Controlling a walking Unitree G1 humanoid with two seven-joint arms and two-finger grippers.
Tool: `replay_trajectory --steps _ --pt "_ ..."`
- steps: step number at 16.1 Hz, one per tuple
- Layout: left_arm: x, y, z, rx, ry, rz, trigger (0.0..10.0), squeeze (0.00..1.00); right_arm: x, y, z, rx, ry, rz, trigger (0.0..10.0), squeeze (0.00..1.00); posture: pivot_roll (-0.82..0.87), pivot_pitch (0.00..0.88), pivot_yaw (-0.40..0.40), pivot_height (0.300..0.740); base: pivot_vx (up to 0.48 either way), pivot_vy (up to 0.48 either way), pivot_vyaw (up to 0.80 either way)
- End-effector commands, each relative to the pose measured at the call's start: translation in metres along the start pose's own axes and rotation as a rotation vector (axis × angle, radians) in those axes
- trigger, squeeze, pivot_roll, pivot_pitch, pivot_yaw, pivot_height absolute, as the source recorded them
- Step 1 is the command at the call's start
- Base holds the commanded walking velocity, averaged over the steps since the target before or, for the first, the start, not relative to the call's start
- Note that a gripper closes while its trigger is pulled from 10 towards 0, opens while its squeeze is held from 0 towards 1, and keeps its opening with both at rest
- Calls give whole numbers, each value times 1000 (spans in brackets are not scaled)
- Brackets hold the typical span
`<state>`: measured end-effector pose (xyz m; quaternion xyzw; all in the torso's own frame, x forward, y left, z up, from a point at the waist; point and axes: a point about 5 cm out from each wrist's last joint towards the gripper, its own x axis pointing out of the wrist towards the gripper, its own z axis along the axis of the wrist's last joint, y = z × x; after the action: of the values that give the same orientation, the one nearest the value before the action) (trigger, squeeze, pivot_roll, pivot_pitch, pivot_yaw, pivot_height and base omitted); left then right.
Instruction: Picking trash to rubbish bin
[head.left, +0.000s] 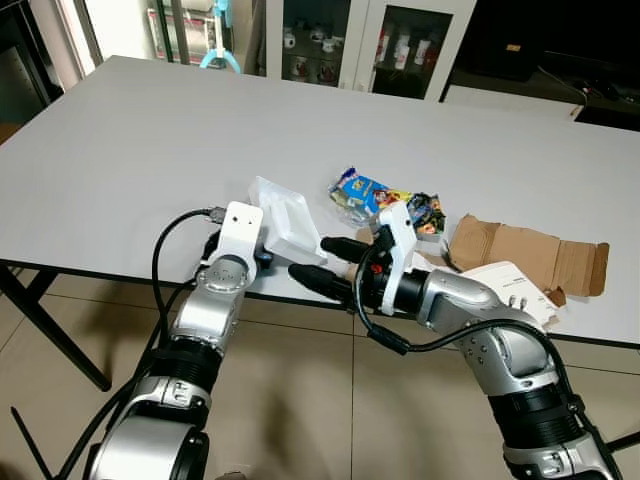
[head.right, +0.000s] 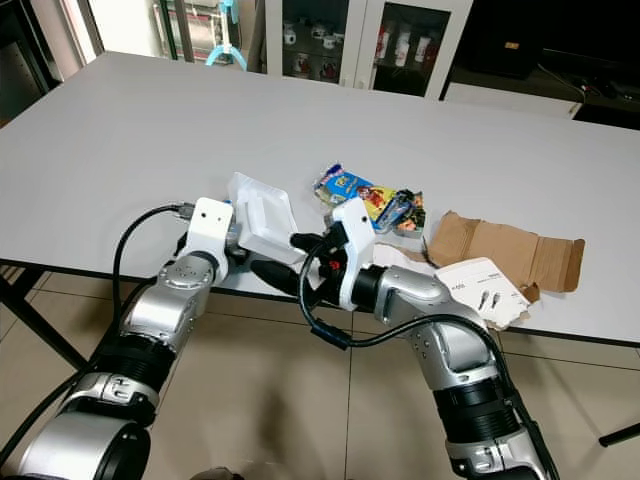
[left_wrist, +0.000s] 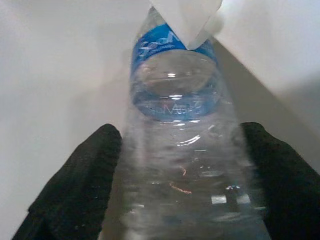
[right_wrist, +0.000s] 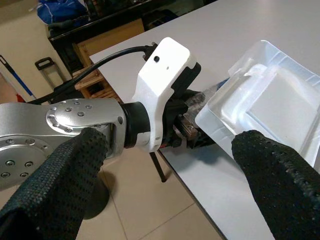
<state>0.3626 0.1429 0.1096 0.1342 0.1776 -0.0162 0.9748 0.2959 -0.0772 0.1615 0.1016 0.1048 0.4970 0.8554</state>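
Left gripper (left_wrist: 182, 200): closed around a clear water bottle (left_wrist: 177, 145) with a blue label, low centre of the left wrist frame; black fingers (left_wrist: 75, 185) press both flanks.
Bottle position: at the near edge of the white table (head.left: 130, 150), lower centre-left of the left eye frame, mostly hidden behind the wrist.
Plastic tray (head.left: 285, 215): clear, tilted, resting over the bottle's far end.
Right gripper (head.left: 322, 262): fingers spread wide, holding nothing, pointing at the left wrist just beside the tray.
Step, judged: lift the bottle clear; draw it back level so the tray slides off rather than flips.
Edges: table lip directly under both wrists.
Open room: tiled floor (head.left: 300, 400) below; snack wrappers (head.left: 385, 200) and cardboard (head.left: 530, 255) crowd the right.
Bin: cannot tell where.
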Motion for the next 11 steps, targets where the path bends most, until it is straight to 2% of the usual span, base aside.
replay_trajectory --steps 1,11 --pt "1 0 2 0 6 10 0 0 -4 0 -1 7 -6 -4 10000 0 30 33 -79 740 0 0 0" --pt "1 -5 1 3 -1 -2 0 0 -4 -2 -3 17 -6 -13 10000 0 29 33 -80 740 0 0 0"
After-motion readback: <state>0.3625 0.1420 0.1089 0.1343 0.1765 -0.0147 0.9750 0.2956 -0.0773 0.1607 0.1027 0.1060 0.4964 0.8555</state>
